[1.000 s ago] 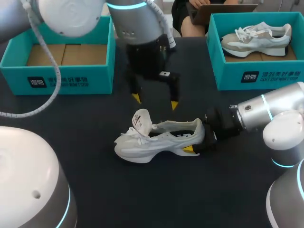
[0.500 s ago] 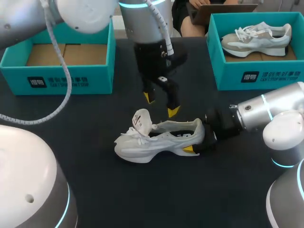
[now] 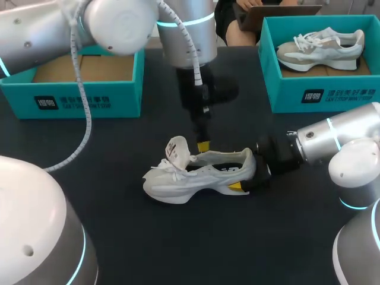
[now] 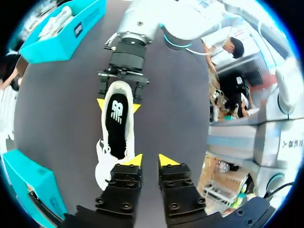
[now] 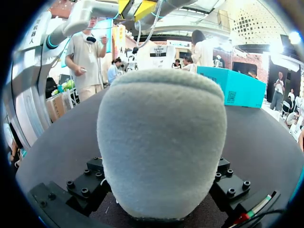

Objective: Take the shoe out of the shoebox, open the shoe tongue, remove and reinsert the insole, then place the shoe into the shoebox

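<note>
The left shoebox (image 3: 77,95) sits at the far left of the dark table (image 3: 119,237). To its right the left gripper (image 4: 150,160) hangs close over the white shoe (image 3: 190,178), its yellow tips a narrow gap apart and holding nothing. The shoe stands on its sole between the boxes, toe leftward, tongue (image 3: 177,148) lifted and black insole (image 4: 116,123) inside, and the right gripper (image 3: 244,177) is clamped on its heel, short of the right shoebox (image 3: 323,98) holding another shoe (image 3: 320,47).
</note>
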You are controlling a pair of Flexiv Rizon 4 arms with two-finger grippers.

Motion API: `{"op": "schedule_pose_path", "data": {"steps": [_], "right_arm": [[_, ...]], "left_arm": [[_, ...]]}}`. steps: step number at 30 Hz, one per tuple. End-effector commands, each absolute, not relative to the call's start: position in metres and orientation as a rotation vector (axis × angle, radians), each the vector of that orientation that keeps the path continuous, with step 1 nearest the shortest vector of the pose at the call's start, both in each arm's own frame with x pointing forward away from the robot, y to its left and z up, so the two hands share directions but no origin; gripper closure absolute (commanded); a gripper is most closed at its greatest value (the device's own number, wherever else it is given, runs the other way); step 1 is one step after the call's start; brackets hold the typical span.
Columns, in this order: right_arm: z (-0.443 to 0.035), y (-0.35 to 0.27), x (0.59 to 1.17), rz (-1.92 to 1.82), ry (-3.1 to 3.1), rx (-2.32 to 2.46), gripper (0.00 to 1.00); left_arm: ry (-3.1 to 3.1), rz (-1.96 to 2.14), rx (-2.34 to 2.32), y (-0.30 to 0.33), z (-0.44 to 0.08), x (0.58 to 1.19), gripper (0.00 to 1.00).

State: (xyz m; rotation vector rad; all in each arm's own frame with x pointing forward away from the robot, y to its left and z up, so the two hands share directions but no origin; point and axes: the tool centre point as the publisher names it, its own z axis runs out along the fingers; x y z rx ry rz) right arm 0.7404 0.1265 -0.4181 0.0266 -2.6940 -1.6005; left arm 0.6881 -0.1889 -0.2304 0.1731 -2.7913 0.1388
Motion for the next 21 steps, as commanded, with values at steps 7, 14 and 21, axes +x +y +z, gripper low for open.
{"op": "schedule_pose_path", "data": {"steps": [7, 14, 21], "right_arm": [[-0.425, 0.129, 0.742, -1.596, -2.697, 0.025, 1.00], [-0.425, 0.129, 0.742, -1.596, -2.697, 0.025, 1.00], [-0.425, 0.129, 0.742, -1.596, -2.697, 0.025, 1.00]], "left_arm": [[-2.683, 0.147, -0.307, -0.192, -0.231, 0.694, 1.00], [-2.683, 0.147, -0.307, -0.192, -0.231, 0.694, 1.00], [-2.662, 0.172, -0.301, -0.200, -0.258, 0.700, 1.00]]}}
